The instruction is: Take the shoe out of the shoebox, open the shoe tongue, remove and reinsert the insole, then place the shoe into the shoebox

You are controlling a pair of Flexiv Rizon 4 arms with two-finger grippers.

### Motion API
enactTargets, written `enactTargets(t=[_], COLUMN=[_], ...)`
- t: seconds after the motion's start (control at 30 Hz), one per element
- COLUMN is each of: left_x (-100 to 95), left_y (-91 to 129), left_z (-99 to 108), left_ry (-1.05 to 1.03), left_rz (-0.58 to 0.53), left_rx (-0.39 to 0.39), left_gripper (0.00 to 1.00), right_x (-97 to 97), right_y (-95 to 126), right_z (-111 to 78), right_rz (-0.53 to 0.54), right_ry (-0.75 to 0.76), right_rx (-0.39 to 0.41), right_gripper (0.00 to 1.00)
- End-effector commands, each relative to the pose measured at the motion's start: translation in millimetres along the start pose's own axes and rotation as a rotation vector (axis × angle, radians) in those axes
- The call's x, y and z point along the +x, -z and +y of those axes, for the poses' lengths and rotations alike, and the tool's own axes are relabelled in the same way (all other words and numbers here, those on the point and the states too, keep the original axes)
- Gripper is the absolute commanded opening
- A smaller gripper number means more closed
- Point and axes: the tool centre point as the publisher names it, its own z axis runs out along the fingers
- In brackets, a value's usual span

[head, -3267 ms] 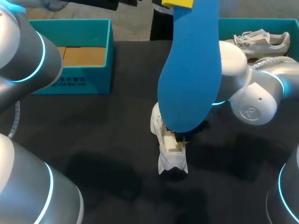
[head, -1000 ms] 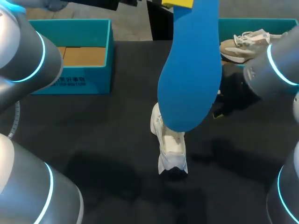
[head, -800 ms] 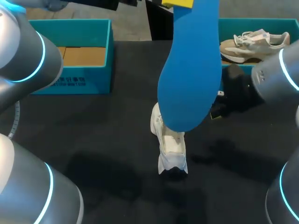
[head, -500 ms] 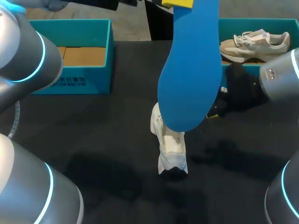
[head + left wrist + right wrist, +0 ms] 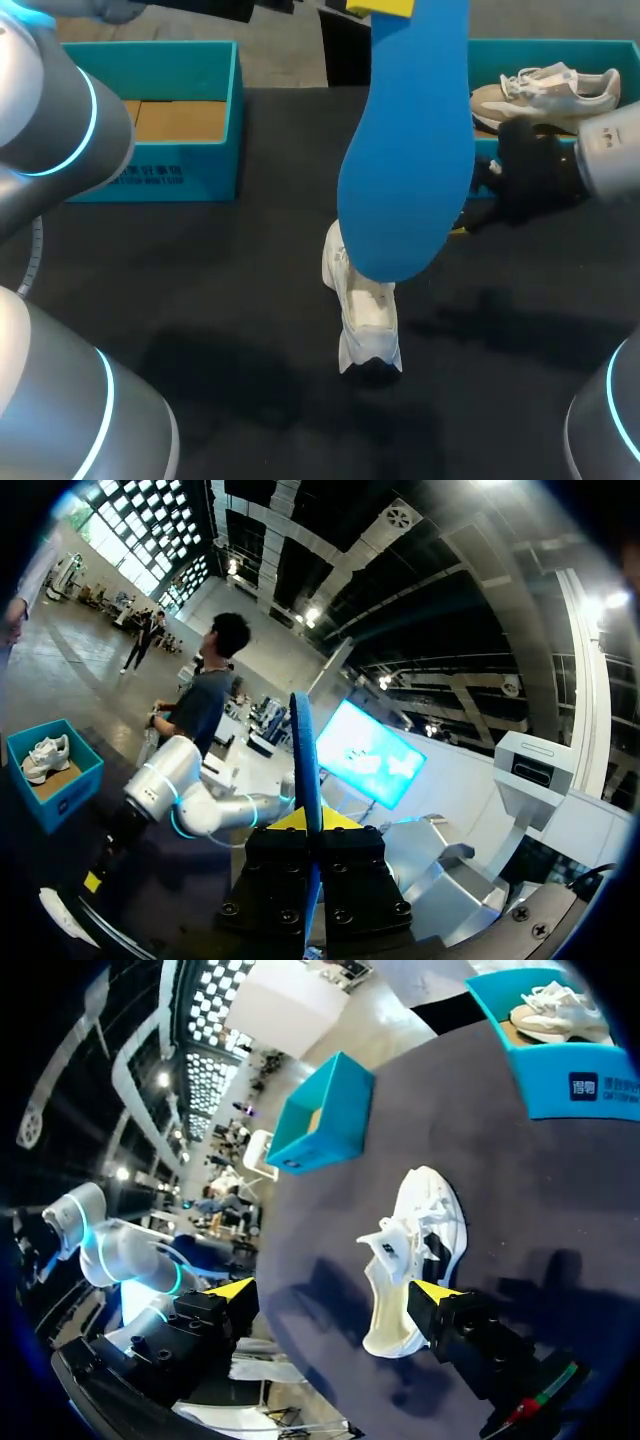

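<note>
- The blue insole [image 5: 410, 150] is up in the air over the middle of the tabletop [image 5: 220, 300], hanging long-ways with its rounded end down.
- The left claw [image 5: 318, 822] is clenched on the insole's top end. In its wrist view the yellow tips press the blue strip from both sides, and the strip is seen edge-on.
- Down on the tabletop lies the white shoe [image 5: 362, 310], near the centre and running from twelve to six o'clock. From the head camera the insole's lower end covers the shoe's far part.
- The right wrist view shows the shoe's tongue flipped up and the mouth of the shoe gaping.
- The right claw [image 5: 332, 1290] is released, its fingers spread wide with nothing gripped. It hovers above the tabletop at about two o'clock from the white shoe, which lies out ahead of it.
- The right arm [image 5: 610, 160] comes in from three o'clock, its black wrist just in front of a box.
- At ten o'clock from the shoe sits the empty teal shoebox [image 5: 185, 165], its brown cardboard floor showing.
- At two o'clock, at the far edge, is the second teal shoebox [image 5: 600, 48], with a beige shoe [image 5: 545, 88] lying inside.
</note>
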Motion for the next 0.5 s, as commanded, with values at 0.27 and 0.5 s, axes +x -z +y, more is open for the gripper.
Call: enactTargets(t=[0.27,0.5], left_x=[-0.1,-0.1], left_y=[-0.4,-0.4], left_z=[0.7,0.7], left_ry=[0.001,0.001], left_rz=[-0.002,-0.002], left_rx=[0.000,0.000], left_gripper=[0.00,0.00], right_x=[1.8,6.0], right_y=[1.3,3.0], right_z=[10.6,14.5], right_rz=[0.110,0.155], right_ry=[-0.007,-0.013], right_rx=[-0.013,0.008], right_gripper=[1.00,1.00])
